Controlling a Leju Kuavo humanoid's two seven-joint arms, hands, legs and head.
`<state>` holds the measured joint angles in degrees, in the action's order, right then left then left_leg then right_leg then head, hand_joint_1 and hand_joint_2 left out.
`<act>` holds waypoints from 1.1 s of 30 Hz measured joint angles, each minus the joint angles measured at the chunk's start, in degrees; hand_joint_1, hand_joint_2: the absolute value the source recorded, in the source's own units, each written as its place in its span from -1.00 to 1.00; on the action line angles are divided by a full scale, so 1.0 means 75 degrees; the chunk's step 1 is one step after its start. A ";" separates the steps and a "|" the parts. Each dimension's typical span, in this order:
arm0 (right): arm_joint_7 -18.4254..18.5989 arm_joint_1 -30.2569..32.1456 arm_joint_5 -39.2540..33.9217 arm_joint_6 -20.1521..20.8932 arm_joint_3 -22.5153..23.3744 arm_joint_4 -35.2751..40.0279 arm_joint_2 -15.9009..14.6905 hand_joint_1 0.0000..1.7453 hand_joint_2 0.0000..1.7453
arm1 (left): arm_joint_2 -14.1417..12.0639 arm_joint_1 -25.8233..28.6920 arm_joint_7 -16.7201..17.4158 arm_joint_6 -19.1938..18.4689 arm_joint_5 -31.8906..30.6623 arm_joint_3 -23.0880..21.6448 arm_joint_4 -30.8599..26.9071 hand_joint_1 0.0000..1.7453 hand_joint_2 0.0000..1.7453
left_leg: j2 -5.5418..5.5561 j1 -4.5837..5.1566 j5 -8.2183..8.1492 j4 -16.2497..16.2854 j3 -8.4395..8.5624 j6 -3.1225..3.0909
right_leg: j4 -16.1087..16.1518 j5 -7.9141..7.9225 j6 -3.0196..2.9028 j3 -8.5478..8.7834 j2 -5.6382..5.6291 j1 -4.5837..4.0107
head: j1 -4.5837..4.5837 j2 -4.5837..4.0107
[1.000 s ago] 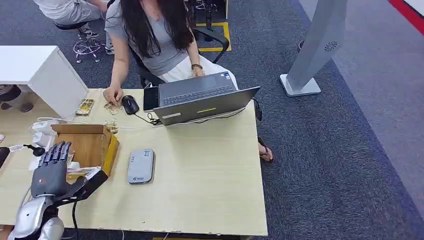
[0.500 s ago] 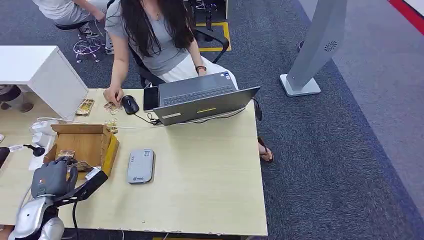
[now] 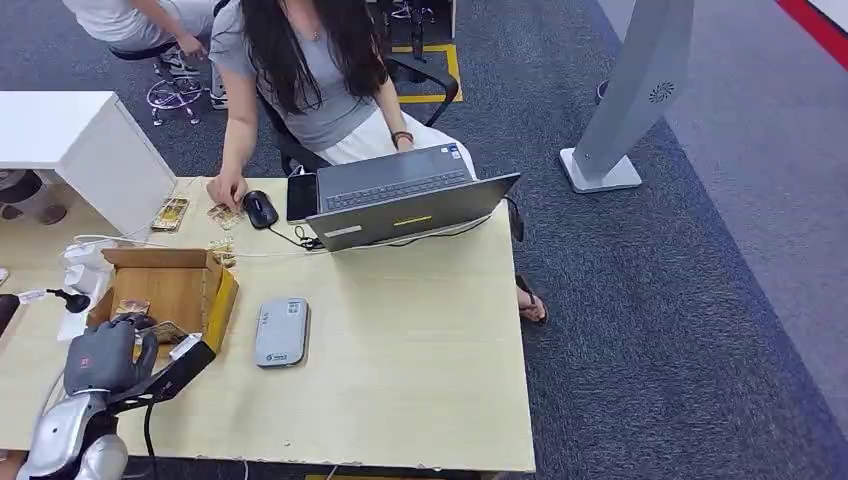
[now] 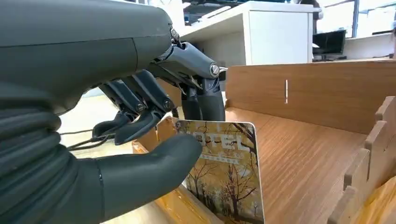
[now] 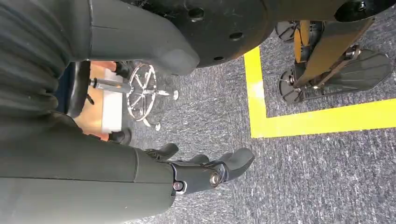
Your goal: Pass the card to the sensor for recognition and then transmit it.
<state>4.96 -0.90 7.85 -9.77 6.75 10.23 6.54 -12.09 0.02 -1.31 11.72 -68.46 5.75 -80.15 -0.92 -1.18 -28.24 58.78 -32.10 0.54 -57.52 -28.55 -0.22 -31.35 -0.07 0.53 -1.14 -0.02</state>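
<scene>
My left hand (image 3: 105, 355) is at the near edge of the open wooden box (image 3: 175, 285) on the table's left side. In the left wrist view its thumb and fingers pinch a card (image 4: 224, 179) printed with autumn trees and the word HOTEL, held upright over the box floor (image 4: 299, 158). In the head view an edge of the card (image 3: 166, 331) shows by the fingers. The grey card sensor (image 3: 281, 332) lies flat on the table just right of the box. My right hand (image 5: 205, 170) hangs over grey carpet, fingers apart and holding nothing.
A person (image 3: 300, 70) sits at the table's far side with a hand by a mouse (image 3: 260, 208), behind an open laptop (image 3: 410, 205) and a phone (image 3: 301, 197). Loose cards (image 3: 170, 213) lie at the far left. The light table (image 3: 420, 370) stretches right of the sensor.
My left hand's fingers, stretched out over the box a second ago, have curled in and closed on the card. The hand has barely moved in the last half second.
</scene>
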 joint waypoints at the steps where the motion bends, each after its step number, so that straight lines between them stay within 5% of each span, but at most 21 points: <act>1: 0.0000 0.0000 0.0009 0.0000 0.0000 0.0000 0.0000 -1.00 1.00 | -0.0012 0.0000 -0.0003 -0.0035 0.0036 0.0000 0.0009 1.00 1.00 | 0.0000 0.0000 0.0000 0.0000 0.0000 0.0000 | 0.0000 0.0000 0.0000 0.0000 0.0000 0.0000 | -0.0003 0.0000; 8: -0.0009 0.0000 0.0032 0.0012 0.0003 0.0000 0.0000 -1.00 1.00 | -0.0055 -0.0015 -0.0152 -0.0044 0.0304 0.0000 0.0093 1.00 1.00 | 0.0000 0.0000 0.0001 0.0000 0.0003 0.0001 | 0.0000 0.0000 0.0000 -0.0002 0.0000 0.0000 | -0.0003 0.0000; 11: -0.0023 -0.0004 0.0161 0.0015 0.0000 0.0003 -0.0003 -1.00 1.00 | -0.0093 -0.0274 -0.0396 0.0770 0.0382 0.0000 0.0096 1.00 1.00 | 0.0015 -0.0004 0.0010 0.0002 -0.0006 0.0008 | 0.0000 0.0000 0.0000 -0.0007 0.0012 -0.0004 | 0.0003 0.0000; 21: -0.0003 -0.0064 0.0428 0.0102 -0.0020 0.0003 -0.0020 -1.00 1.00 | -0.0449 -0.2632 -0.0233 0.0618 0.0335 -0.0015 0.0091 1.00 1.00 | 0.0014 -0.0008 0.0040 0.0002 -0.0006 0.0018 | -0.0002 0.0028 -0.0026 -0.0012 0.0011 -0.0011 | -0.0006 0.0000; 33: 0.0125 -0.0139 0.0933 0.0187 -0.0245 0.0003 -0.0020 -1.00 1.00 | -0.0437 -0.5075 0.0111 0.1891 -0.1207 -0.0609 0.0762 1.00 1.00 | 0.0020 -0.0021 0.0053 0.0007 -0.0031 0.0023 | -0.0004 0.0038 -0.0033 -0.0032 0.0014 -0.0023 | 0.0006 0.0000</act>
<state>5.90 -1.94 14.84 -8.37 4.92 10.25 6.38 -15.37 -38.04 -0.48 25.90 -77.51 1.18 -74.44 -0.77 -1.34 -27.84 58.83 -32.33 0.72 -57.55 -28.27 -0.47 -31.59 0.04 0.36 -1.09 -0.02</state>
